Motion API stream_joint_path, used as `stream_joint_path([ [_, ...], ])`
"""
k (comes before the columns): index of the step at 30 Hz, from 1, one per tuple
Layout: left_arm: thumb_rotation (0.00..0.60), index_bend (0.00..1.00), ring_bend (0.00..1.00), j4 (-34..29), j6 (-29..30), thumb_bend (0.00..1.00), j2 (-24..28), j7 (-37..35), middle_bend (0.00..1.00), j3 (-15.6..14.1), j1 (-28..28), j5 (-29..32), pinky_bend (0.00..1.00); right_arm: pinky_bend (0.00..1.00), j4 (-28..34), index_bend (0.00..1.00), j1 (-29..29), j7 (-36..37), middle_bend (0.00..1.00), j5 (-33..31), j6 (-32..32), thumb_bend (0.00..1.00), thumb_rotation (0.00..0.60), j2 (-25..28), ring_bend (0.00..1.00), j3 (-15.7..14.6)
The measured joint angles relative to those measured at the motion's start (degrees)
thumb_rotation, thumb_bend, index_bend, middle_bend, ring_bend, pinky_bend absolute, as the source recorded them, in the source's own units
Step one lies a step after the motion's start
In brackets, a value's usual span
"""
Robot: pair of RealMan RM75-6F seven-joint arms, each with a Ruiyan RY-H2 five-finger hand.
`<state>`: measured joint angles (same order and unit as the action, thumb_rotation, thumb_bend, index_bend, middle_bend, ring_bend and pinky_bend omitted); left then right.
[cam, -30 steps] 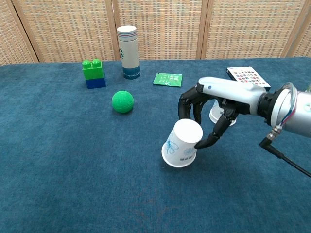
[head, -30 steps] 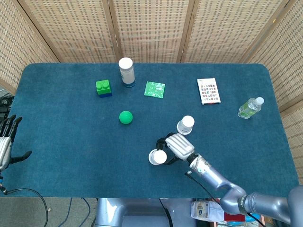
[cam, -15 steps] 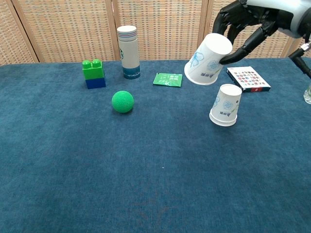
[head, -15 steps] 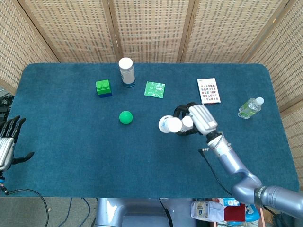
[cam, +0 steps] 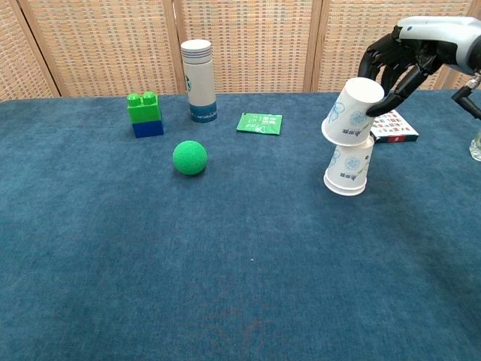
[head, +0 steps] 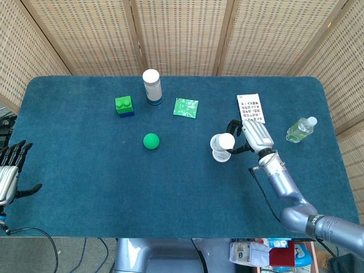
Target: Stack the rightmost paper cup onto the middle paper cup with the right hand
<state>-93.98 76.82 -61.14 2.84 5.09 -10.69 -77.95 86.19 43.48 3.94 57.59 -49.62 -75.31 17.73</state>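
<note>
A blue felt table (head: 85,170) seen from above and from chest height, with wicker screens behind it. At the far left edge the robot's left hand (head: 10,170) hangs beside the table, fingers spread, holding nothing. Moving right along the far side: a green block on a blue block (cam: 145,114); a tall white bottle with a blue base (cam: 198,80); nearer than these, a green ball (cam: 189,158); then a small green packet (cam: 260,122) lying flat.

Right of centre stands the lower cup (cam: 348,163), upside down on the felt; directly above it, tilted and mouth-down, is the upper cup (cam: 350,111), its rim at or just over the lower cup's top — whether the two touch cannot be told. The right hand (cam: 402,60) reaches in from the right and pinches the upper cup's raised base between dark fingertips, the other fingers curled over it.

Further right are a patterned card box (head: 251,108) and, near the edge, a small clear bottle (head: 300,128) standing upright.

The step appears to be the placing itself — the cup is over its target but not seated; the next move likely calls for levelling it, lowering it squarely, then letting go.
</note>
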Motion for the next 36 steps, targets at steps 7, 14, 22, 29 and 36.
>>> stream_joint_path([
  [7, 0.6, 0.0, 0.0, -0.13, -0.15, 0.18, 0.29, -0.34, 0.0, 0.01, -0.01, 0.22, 0.0, 0.39, -1.04, 0.57, 0.76, -1.04, 0.6, -1.73, 1.29, 0.16, 0.6, -0.23, 0.54, 0.1],
  [14, 0.6, 0.0, 0.0, -0.12, -0.8, 0.18, 0.33, -0.3, 0.0, -0.08, -0.29, 0.37, 0.0, 0.39, -0.87, 0.57, 0.97, -1.35, 0.6, -2.89, 2.77, 0.16, 0.6, 0.61, 0.54, -0.08],
  [22, 0.6, 0.0, 0.0, -0.06, -0.93, 0.18, 0.28, -0.06, 0.0, -0.09, -0.39, 0.62, 0.0, 0.39, 1.05, 0.57, 1.21, -1.94, 0.6, -3.36, 2.73, 0.16, 0.6, 2.0, 0.54, 0.32],
  [29, 0.6, 0.0, 0.0, -0.04, -0.73, 0.18, 0.24, -0.02, 0.0, -0.14, -0.35, 0.56, 0.0, 0.39, 1.12, 0.57, 1.44, -2.95, 0.6, -5.11, 3.21, 0.16, 0.6, 2.54, 0.54, 0.01],
  [36, 0.6, 0.0, 0.0, -0.04, -0.8, 0.18, 0.22, 0.04, 0.0, -0.12, -0.4, 0.72, 0.0, 0.39, -0.02, 0.56, 1.67, -3.1, 0.52, -6.13, 4.2, 0.16, 0.6, 2.06, 0.52, -0.58],
])
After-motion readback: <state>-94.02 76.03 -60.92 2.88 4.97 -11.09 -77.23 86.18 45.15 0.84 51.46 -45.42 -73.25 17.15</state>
